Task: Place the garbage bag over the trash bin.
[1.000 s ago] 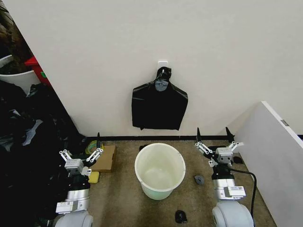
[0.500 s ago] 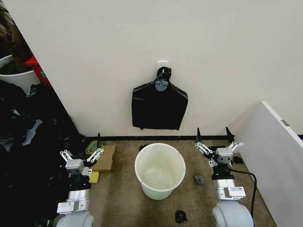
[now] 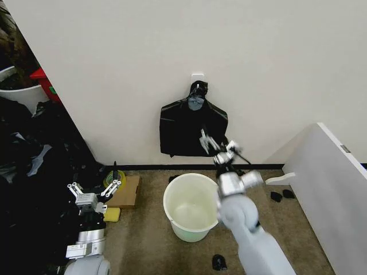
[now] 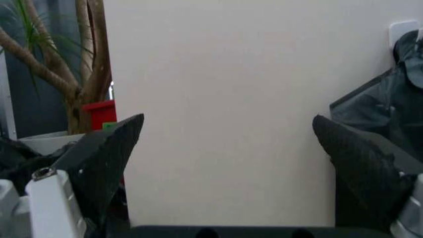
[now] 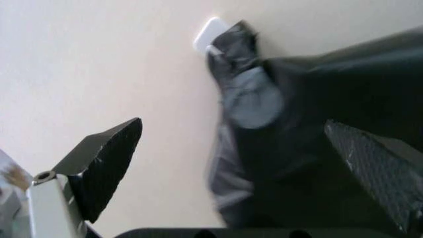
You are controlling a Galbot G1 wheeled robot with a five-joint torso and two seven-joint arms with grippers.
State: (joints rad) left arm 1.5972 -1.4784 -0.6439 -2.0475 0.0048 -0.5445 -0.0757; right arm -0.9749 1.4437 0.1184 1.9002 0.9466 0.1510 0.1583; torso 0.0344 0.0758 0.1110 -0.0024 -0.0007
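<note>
Right pincer (image 3: pixel 216 145) wide, raised near hanging garbage bag (image 3: pixel 192 129); left pincer (image 3: pixel 96 188) wide, low; no legible labels.

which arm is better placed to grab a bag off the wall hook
Right. The right gripper is raised with open fingers in front of the black plastic bags hanging on the wall hook, above the cream-white round bin. The left gripper sits low, far left.
</note>
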